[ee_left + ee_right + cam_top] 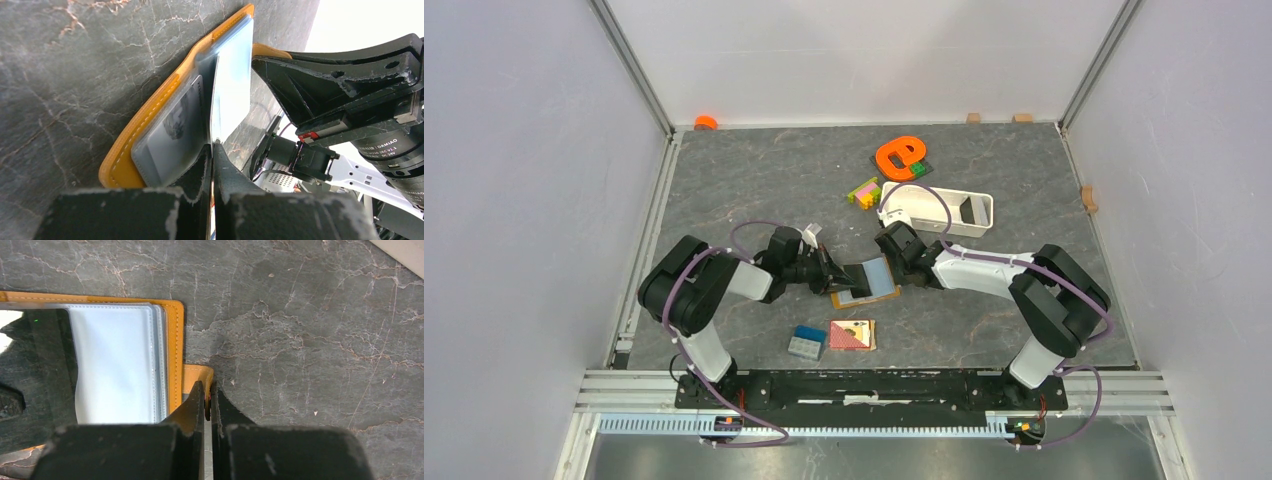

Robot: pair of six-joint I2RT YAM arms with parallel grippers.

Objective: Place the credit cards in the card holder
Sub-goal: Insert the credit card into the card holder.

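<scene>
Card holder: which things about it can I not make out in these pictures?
- Left wrist: the thin sheet in the left gripper shows edge-on; card or sleeve, unclear.
- Right wrist: the right gripper hides part of the card holder's tab.
- Top external: what lies inside is too small to tell.

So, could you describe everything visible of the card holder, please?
The card holder lies open on the grey marbled table: tan-orange, leather-like, stitched border, clear bluish plastic sleeves inside. The right tool is shut on its small side tab; the left tool pinches one sleeve page, standing it on edge.
</scene>
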